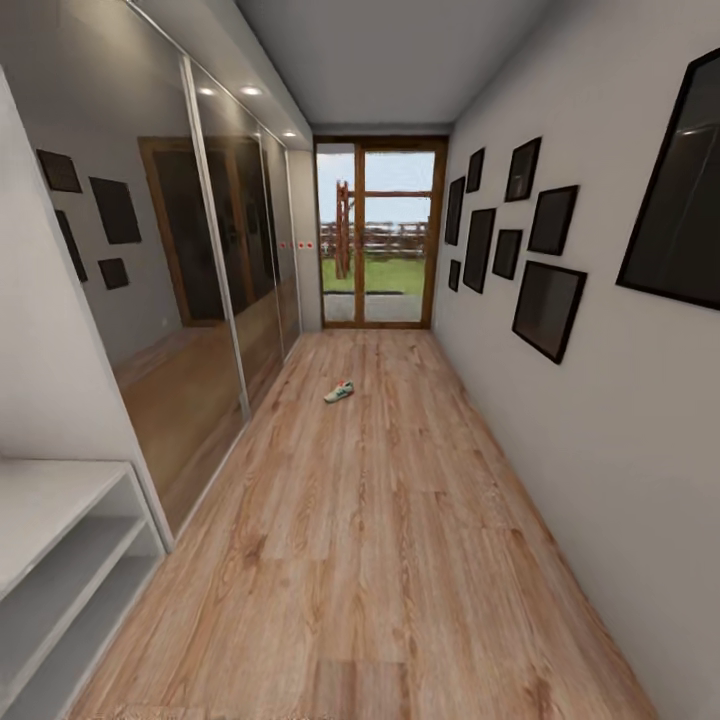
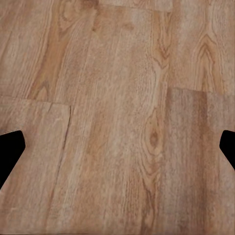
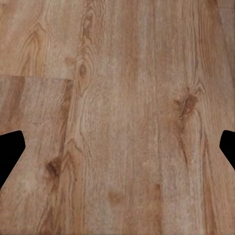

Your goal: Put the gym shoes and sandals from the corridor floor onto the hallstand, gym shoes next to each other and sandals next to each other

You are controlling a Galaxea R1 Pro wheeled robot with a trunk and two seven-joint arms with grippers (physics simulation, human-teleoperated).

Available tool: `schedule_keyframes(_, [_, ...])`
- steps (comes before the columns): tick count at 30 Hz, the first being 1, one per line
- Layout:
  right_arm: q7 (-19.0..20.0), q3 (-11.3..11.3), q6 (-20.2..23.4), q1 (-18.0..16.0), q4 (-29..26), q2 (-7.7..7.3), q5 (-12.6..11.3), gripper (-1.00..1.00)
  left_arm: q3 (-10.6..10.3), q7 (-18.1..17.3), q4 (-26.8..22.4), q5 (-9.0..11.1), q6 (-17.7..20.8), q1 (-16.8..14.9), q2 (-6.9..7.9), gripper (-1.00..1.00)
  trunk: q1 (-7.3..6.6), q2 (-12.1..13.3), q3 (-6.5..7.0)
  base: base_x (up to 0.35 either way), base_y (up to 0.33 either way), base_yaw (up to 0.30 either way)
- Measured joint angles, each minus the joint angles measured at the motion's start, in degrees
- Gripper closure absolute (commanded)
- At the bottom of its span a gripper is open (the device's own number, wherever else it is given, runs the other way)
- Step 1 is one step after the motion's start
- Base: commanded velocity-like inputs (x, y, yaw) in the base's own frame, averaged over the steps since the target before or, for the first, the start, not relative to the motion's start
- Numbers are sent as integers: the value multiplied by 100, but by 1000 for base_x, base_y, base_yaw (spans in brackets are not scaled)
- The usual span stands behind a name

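One gym shoe (image 1: 339,392), cream-white with green stripes, lies far down the corridor floor (image 1: 380,560), near the mirrored wardrobe side. The hallstand (image 1: 60,560), pale grey-white with two low open shelves, stands at the near left; its top and shelves are bare in what shows. The other gym shoe and both sandals are out of view. In the left wrist view my left gripper (image 2: 117,149) hangs over bare planks, its dark fingertips (image 2: 10,152) wide apart with nothing between them. In the right wrist view my right gripper (image 3: 117,149) is likewise open over bare floor, fingertips (image 3: 10,152) at the picture's edges.
Mirrored sliding wardrobe doors (image 1: 200,300) run along the left wall. Black picture frames (image 1: 548,308) hang on the right wall. A glass door (image 1: 378,235) with a wooden frame closes the far end, with grass and a fence outside.
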Motion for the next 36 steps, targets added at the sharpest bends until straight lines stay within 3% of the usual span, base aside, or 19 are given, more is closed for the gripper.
schedule_keyframes(8, [0,0,-3,-3,-1,0,-1,-100,29,1,0,12,-5,0,6,-100,0,0,-22,0,-44,274])
schedule_keyframes(22, [0,0,-2,-3,-2,0,-1,-100,27,1,1,-14,-17,0,5,-100,0,0,-61,-5,-255,274])
schedule_keyframes(36, [0,0,-3,-3,0,0,3,-100,32,1,9,6,-18,0,8,-100,2,0,-97,-206,-147,274])
